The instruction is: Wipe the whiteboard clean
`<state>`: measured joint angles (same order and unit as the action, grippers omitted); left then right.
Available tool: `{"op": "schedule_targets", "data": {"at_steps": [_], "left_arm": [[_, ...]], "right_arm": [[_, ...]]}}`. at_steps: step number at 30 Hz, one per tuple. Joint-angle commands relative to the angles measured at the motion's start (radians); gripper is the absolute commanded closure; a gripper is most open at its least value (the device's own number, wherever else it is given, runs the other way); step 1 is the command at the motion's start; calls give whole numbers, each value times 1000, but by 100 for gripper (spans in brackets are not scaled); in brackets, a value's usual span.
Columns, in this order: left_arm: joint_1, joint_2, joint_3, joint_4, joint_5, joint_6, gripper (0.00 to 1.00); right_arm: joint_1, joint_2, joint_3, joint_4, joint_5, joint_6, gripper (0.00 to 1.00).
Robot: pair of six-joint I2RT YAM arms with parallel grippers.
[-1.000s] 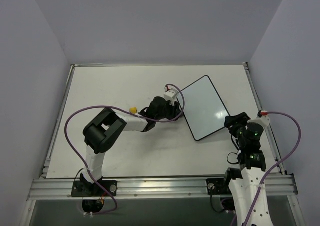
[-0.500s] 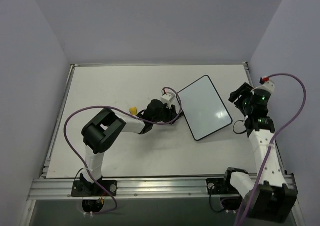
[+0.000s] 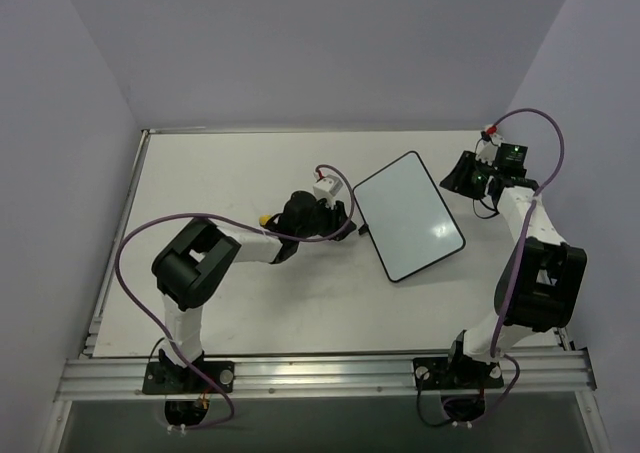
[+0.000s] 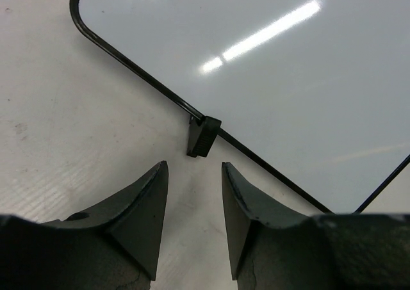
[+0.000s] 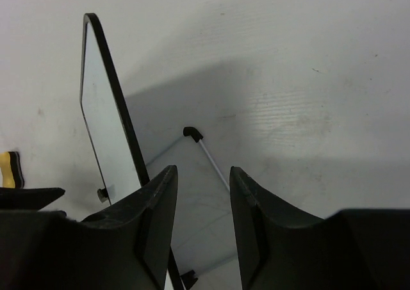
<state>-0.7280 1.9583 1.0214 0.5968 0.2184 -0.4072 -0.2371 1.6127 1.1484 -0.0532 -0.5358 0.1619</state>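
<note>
left arm [image 3: 190, 268]: bent at the elbow, reaching out toward the middle | left gripper [image 4: 192, 175]: down low, jaws a little apart, nothing between them | right arm [image 3: 540, 273]: stretched far out on its own side | right gripper [image 5: 202, 178]: turned to the left, jaws a little apart, holding nothing

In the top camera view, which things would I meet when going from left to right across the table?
yellow eraser → left gripper → whiteboard → right gripper
</note>
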Motion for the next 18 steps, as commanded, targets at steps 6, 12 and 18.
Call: {"op": "schedule_targets", "data": {"at_steps": [6,12,18], "left_arm": [[33,-26,-7,84,59,-30,53],[41,-13,-7,97,70,-39,53],[42,-2,-3,100,75,-42,53]], "right_arm": [[-25,-77,-4,74,-84,-4,63],[-28,-106,-42,124,-113,7,62],[-27,-119,-75,153,-188,14,61]]}}
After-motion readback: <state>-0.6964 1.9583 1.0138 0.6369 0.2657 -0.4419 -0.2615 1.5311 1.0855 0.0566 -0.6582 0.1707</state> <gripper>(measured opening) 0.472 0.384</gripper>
